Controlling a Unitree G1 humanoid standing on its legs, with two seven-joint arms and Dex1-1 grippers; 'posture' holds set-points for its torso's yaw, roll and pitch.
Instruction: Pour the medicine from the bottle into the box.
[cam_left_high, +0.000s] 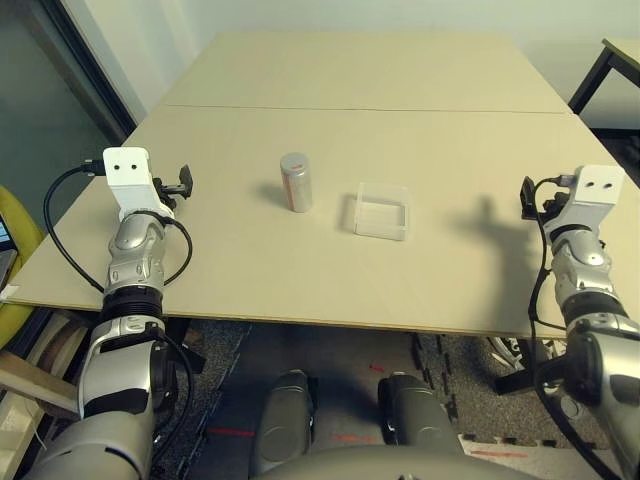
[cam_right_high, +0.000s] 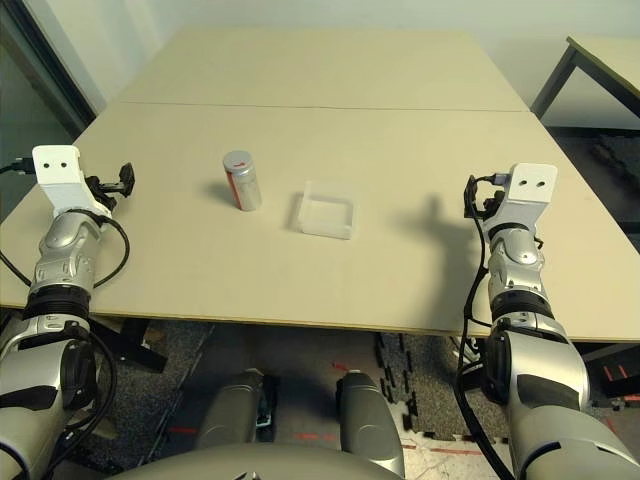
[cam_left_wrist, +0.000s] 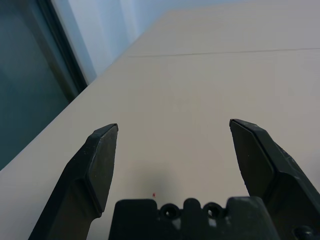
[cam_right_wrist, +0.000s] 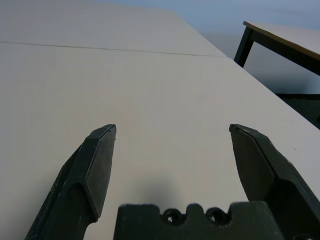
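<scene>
Left eye view: clear box (cam_left_high: 382, 212) beside capped bottle (cam_left_high: 297, 182) (upright).

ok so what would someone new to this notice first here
Probably the two silver arms reaching in from either side, the left gripper and right gripper both open over the table. Between them, the silver bottle stands upright, its red-marked label showing, with the clear square box to its right.

We have silver-grey forearms (cam_left_high: 135, 250) with black ribbed bands and glossy black panels, white wrist brackets (cam_right_high: 532, 195) each dotted with two dark holes, loose black cables (cam_left_high: 541, 300), and claws (cam_left_wrist: 173, 125) with black, angular, tapering fingers.
</scene>
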